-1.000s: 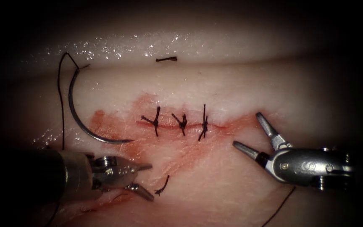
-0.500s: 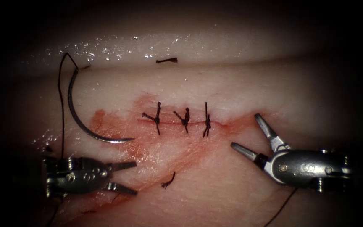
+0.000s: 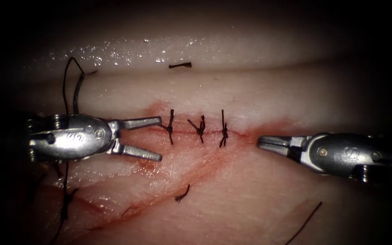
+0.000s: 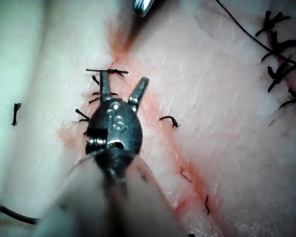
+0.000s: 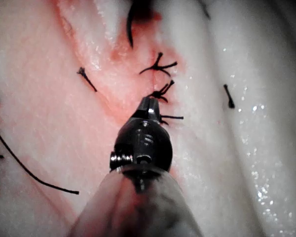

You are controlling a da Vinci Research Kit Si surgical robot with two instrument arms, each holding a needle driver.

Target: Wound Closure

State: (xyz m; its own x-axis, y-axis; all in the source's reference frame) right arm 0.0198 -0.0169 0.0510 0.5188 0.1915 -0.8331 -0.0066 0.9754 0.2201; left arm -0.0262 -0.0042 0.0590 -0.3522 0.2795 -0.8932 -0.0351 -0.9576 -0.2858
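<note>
L tool [image 3: 153,139] moved up over needle [image 3: 75,97], empty; R tool [image 3: 268,143] closed, empty.

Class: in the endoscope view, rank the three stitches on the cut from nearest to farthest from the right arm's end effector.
1. Right stitch, closest to the right end effector.
2. Middle stitch.
3. Left stitch, beside the left end effector.
</note>
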